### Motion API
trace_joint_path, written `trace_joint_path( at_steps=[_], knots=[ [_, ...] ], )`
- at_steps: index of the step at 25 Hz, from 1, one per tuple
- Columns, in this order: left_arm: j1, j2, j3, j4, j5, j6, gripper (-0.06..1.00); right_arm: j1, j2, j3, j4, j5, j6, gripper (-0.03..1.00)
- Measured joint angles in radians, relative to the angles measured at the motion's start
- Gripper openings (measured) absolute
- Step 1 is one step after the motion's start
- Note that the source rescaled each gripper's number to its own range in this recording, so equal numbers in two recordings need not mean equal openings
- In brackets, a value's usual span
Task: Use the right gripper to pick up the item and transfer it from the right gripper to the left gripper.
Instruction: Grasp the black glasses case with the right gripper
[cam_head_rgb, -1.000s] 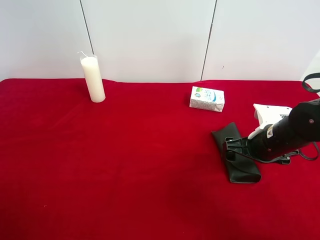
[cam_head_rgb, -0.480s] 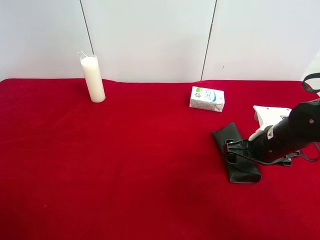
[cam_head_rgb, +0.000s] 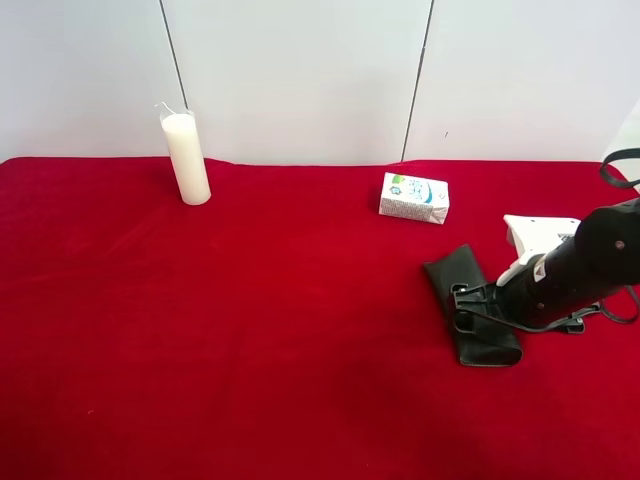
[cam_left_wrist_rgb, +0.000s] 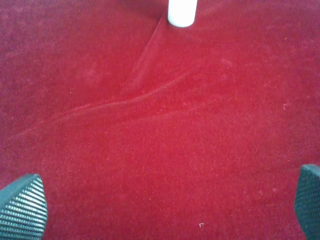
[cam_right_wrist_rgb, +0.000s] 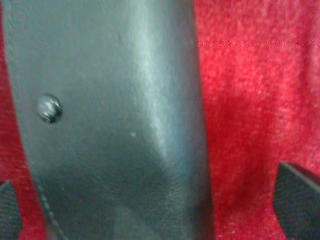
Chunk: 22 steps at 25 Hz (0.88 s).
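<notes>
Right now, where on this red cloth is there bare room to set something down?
The widest bare red cloth spreads from the candle across the middle to the glasses case. It is crowded at the exterior high view's right, where the carton, the case and the open right gripper bunch together.

The glasses case (cam_right_wrist_rgb: 125, 125) is showing a smooth, faintly glossy, leather-like surface. The tablecloth (cam_left_wrist_rgb: 160, 150) is presenting matt, velvety cloth.

no legible text anywhere; only blurred blue-green print on the small white carton (cam_head_rgb: 414, 197)
</notes>
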<state>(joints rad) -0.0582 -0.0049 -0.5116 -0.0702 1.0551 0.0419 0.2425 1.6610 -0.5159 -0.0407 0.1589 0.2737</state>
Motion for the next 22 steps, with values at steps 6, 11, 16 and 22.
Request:
trace_joint_path(
  at_steps=[6,11,16,22],
  knots=[
    [0.000,0.000,0.000,0.000,0.000,0.000,1.00,0.000,0.036,-0.004,0.000,-0.009,-0.004,1.00],
    [0.000,0.000,0.000,0.000,0.000,0.000,1.00,0.000,0.036,-0.007,0.000,-0.008,-0.005,1.00],
    [0.000,0.000,0.000,0.000,0.000,0.000,1.00,0.000,0.036,-0.007,0.000,-0.008,-0.005,1.00],
    [0.000,0.000,0.000,0.000,0.000,0.000,1.00,0.000,0.036,-0.007,0.003,-0.008,-0.006,0.53]
  ],
)
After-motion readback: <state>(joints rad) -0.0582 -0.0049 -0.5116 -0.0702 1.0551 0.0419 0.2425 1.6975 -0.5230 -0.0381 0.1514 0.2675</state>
